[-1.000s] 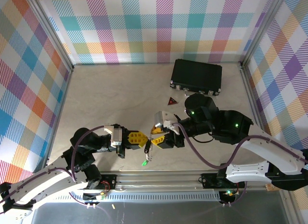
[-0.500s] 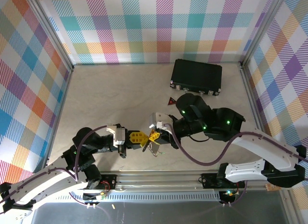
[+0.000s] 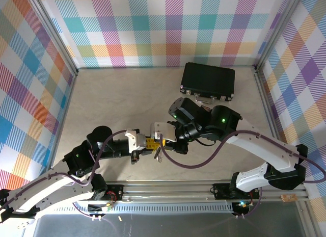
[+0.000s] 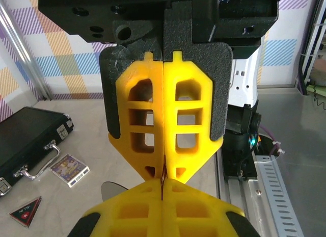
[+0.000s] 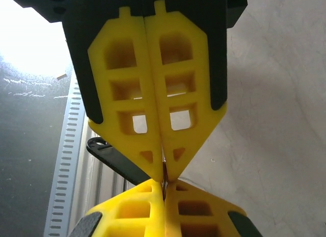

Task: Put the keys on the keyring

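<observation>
right wrist showed the black key (image 5: 113,159) just beside the meeting tips: flat, glossy, long axis slanting, holed head upper left, the rest hidden behind yellow fingers (image 5: 127,94). left gripper (image 5: 163,169) and right gripper (image 5: 164,190) touched tip to tip, each pressed together, a metal sliver (image 5: 164,180) between; what pinched it i couldn't tell. left wrist instead caught the patterned card (image 4: 69,169), red triangle (image 4: 25,211), black case (image 4: 25,127) beyond.
</observation>
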Controlling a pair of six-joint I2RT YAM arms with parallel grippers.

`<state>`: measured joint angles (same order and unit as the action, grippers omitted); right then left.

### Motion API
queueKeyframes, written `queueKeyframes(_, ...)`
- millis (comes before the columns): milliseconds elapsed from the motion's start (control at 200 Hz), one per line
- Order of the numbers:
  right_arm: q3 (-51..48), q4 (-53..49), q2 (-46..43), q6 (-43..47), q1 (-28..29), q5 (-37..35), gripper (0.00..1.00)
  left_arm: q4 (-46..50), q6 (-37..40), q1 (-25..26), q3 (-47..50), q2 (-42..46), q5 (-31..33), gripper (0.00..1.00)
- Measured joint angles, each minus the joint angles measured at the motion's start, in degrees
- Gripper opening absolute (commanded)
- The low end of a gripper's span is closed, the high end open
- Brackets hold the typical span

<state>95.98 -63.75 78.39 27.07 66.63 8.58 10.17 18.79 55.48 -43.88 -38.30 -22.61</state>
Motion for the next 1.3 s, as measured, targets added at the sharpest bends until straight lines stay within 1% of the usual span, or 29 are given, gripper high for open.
queueKeyframes(170, -1.60, 2.84, -2.69, -0.68, 0.02, 1.77, 0.00, -2.95, -0.31, 0.28, 0.35, 0.83, -0.94, 0.00)
queueKeyframes(325, -5.16, 8.41, -7.15, -2.62, 0.44, 4.15, 0.00, -10.27, -2.82, 0.39, 2.71, 3.19, -3.26, 0.00)
queueKeyframes(500, -7.69, 13.16, -9.73, -4.39, 0.59, 6.16, 0.00, -16.61, -5.99, 0.44, 5.07, 4.85, -4.68, 0.00)
queueKeyframes(740, -7.91, 14.10, -9.97, -5.44, 0.59, 6.67, 0.00, -19.80, -8.11, 0.44, 6.40, 5.18, -4.98, 0.00)
queueKeyframes(880, -8.17, 13.92, -10.19, -5.16, 0.63, 5.44, 0.00, -19.82, -8.11, 0.44, 6.60, 4.94, -4.22, 0.00)
queueKeyframes(945, -7.50, 12.57, -9.44, -4.44, 0.63, 4.59, 0.00, -18.12, -7.02, 0.44, 6.36, 4.35, -3.17, 0.11)
queueKeyframes(980, -6.73, 11.50, -8.63, -3.85, 0.61, 4.02, 0.00, -17.07, -6.19, 0.44, 6.14, 4.09, -2.56, 0.15)
queueKeyframes(1090, -3.87, 7.85, -5.95, -2.12, 0.57, 2.89, 0.00, -13.22, -4.22, 0.48, 4.83, 2.91, -0.68, 0.17)
queueKeyframes(1170, -2.84, 5.81, -4.90, -1.20, 0.46, 2.32, 0.00, -11.28, -3.23, 0.48, 4.15, 2.19, -0.20, 0.15)
queueKeyframes(1195, -2.69, 5.49, -4.66, -0.92, 0.46, 2.19, 0.00, -10.80, -2.91, 0.50, 3.98, 2.01, -0.22, 0.13)
queueKeyframes(1245, -2.56, 4.90, -4.37, -0.59, 0.46, 1.86, 0.00, -10.12, -2.51, 0.55, 3.85, 1.88, -0.22, 0.00)
queueKeyframes(1300, -2.51, 4.48, -4.22, -0.39, 0.44, 1.84, 0.00, -9.60, -1.62, 0.61, 3.85, 1.79, -0.26, 0.00)
